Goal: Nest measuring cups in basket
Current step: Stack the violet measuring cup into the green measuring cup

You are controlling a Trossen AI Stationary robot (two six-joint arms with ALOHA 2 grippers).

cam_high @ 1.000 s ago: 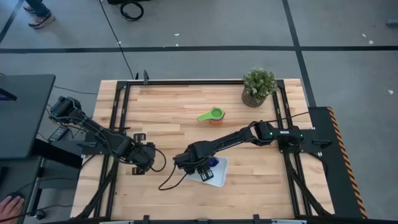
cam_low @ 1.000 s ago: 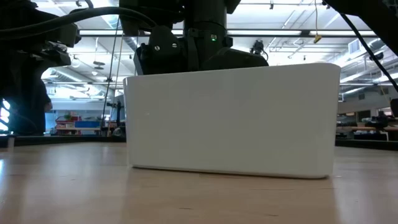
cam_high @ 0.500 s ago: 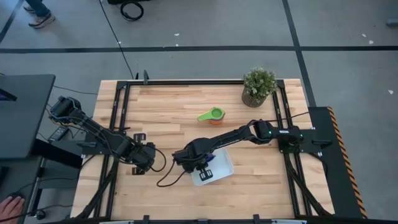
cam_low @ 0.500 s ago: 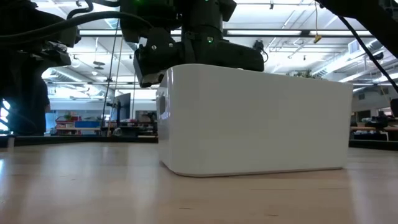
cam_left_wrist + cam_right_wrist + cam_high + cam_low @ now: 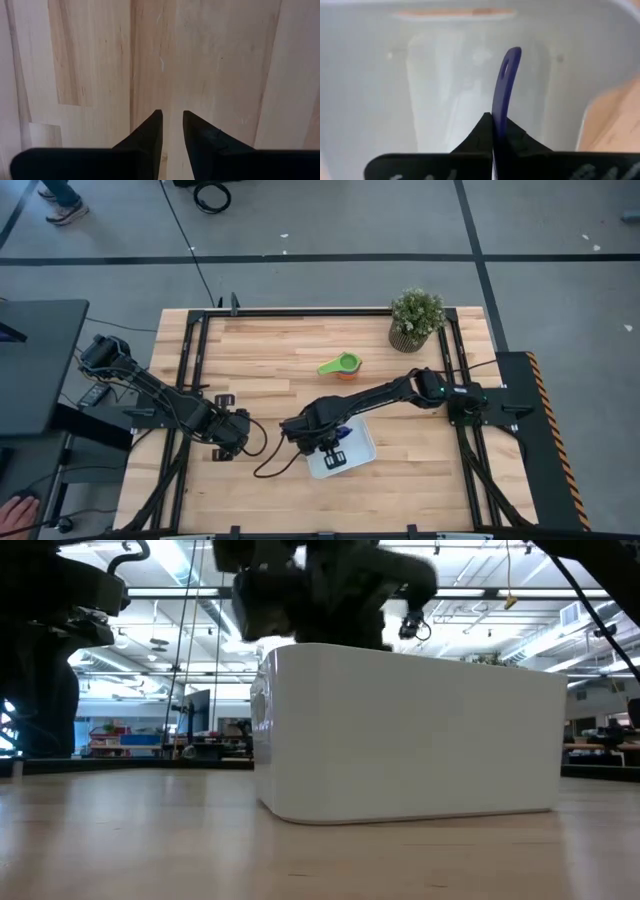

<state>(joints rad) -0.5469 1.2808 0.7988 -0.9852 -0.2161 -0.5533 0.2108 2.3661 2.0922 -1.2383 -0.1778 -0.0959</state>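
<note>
Right gripper (image 5: 492, 131) is pinching the flat handle of a dark navy plastic measuring cup (image 5: 504, 90) over the shallow white plastic basket (image 5: 358, 452). Thin edge grip: the cup is likely to twist or slip free. Left gripper (image 5: 171, 131), slightly parted and empty, is idling beside the basket.

Light wooden table (image 5: 270, 360) in a black frame, white basket (image 5: 355, 452) resting on it directly beneath the right gripper (image 5: 328, 448), green measuring cup (image 5: 340, 365) on an orange cup well beyond it, potted plant (image 5: 416, 319) at the far corner

White basket (image 5: 358, 450), navy cup handle (image 5: 505, 95), green cup (image 5: 338, 365), pale wood table (image 5: 260, 360)
</note>
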